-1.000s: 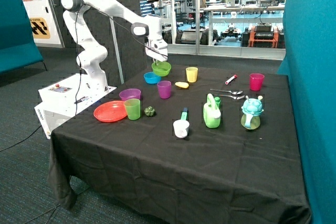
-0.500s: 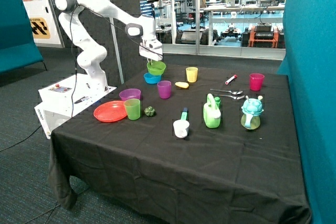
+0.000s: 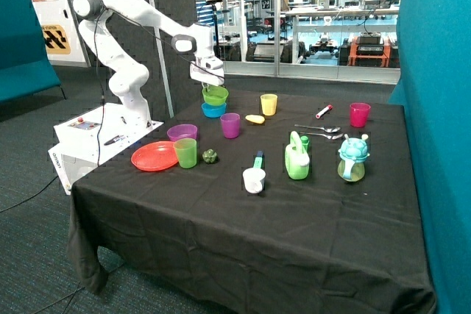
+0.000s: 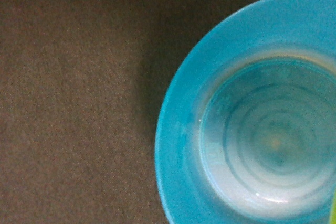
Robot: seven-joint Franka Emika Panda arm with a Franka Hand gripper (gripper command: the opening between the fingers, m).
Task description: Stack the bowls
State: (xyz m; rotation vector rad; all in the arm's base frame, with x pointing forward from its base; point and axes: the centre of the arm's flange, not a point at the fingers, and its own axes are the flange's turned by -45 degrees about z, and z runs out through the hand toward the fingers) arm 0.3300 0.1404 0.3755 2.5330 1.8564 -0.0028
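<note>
Pincer [image 3: 212, 84] grips green bowl [image 3: 215, 95] by its rim, just above blue bowl [image 3: 213, 110].

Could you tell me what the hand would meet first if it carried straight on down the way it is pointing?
Most likely the blue bowl. The hand holds the green bowl by its rim just above it, and the wrist view looks straight into the blue bowl, so the green bowl's underside should touch there first.
</note>
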